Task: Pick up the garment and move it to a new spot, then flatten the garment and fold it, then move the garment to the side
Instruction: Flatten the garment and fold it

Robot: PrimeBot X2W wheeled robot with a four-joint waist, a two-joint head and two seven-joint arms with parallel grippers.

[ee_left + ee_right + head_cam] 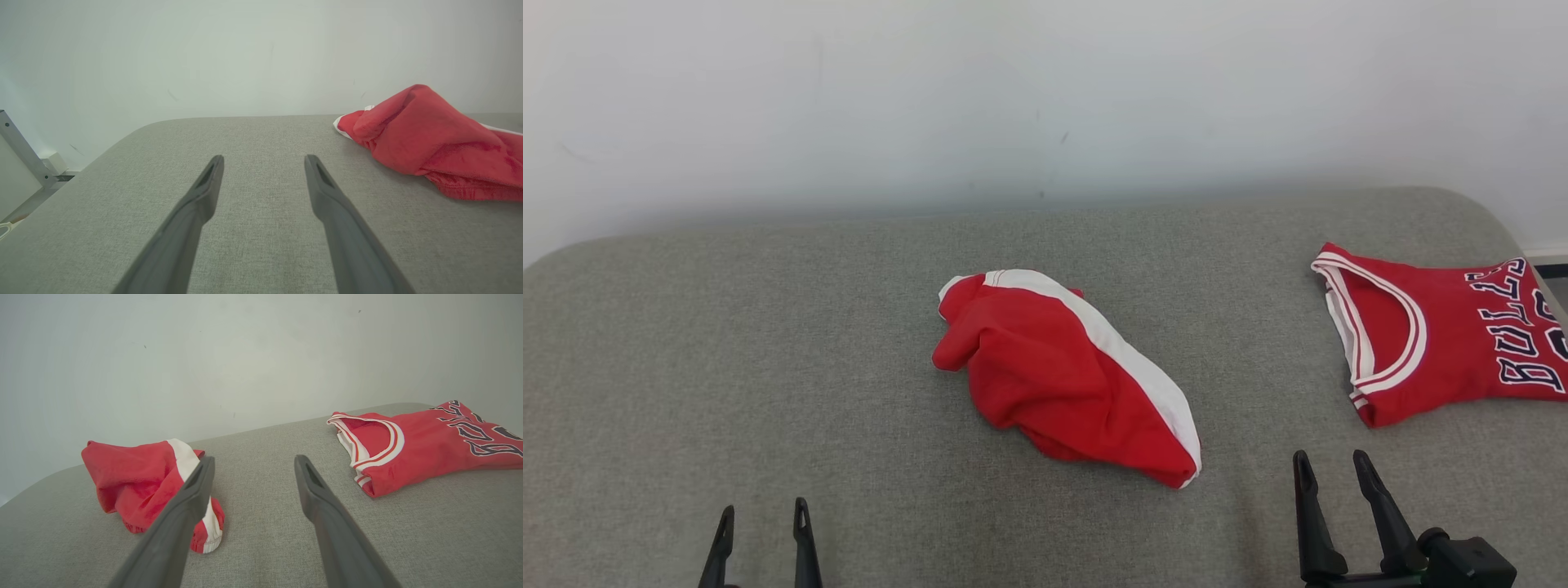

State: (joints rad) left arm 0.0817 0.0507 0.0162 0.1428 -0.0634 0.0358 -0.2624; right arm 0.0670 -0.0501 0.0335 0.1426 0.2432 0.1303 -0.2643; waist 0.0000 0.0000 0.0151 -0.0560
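Garment: red cloth with a broad white stripe, crumpled in a heap near the middle of the grey padded surface, away from all its edges. It looks like a pair of shorts, by its gathered elastic band (the folds hide its outline). A red jersey lies flat at the right edge, its lettering cut off by the frame. Left gripper and right gripper hover at the near edge, fingers spread wide with nothing between them, both apart from the garment.
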